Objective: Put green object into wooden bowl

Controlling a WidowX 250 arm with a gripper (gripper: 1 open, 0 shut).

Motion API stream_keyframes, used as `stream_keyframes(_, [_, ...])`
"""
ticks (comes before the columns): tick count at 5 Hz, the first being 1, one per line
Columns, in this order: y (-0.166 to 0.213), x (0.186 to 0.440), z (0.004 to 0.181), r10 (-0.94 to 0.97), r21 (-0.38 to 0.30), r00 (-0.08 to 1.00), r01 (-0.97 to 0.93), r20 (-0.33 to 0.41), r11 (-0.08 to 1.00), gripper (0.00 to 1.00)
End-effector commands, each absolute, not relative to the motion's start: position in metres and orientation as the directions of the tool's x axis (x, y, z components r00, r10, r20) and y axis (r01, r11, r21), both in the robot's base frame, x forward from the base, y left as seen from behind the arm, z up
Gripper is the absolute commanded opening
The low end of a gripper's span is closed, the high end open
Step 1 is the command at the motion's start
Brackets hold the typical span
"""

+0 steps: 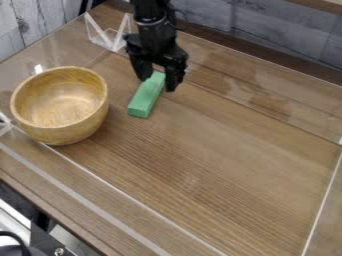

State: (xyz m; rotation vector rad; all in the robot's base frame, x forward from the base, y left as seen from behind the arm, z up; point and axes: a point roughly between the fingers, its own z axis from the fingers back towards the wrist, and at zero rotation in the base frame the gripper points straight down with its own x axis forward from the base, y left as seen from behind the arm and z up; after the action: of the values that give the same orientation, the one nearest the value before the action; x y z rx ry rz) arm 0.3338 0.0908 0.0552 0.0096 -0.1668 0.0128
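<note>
With its fingers spread wide, the pincer [158, 77] straddles the far end of the green object [147, 97] on the worktop [227, 150]; better to close squarely across the narrow sides (wooden bowl [59, 102] waits off to its side).

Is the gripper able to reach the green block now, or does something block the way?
Probably yes. The open gripper points down over the green block's far end, with nothing between them; the wooden bowl sits apart.
</note>
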Motion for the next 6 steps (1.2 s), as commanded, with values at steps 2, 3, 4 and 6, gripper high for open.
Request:
stream_keyframes(2, [0.098,0.351,0.076,0.01,0.031,0.972,-0.018,0.236,0.999,1.0])
stream_keyframes(3, [0.1,0.351,0.072,-0.009,0.035,0.971,0.001,0.24,0.999,1.0])
stream_keyframes(4, [0.112,0.342,0.067,0.019,0.04,0.97,-0.029,0.242,0.999,1.0])
stream_keyframes(6, [0.123,0.329,0.064,0.073,0.032,0.967,-0.083,0.244,0.996,1.0])
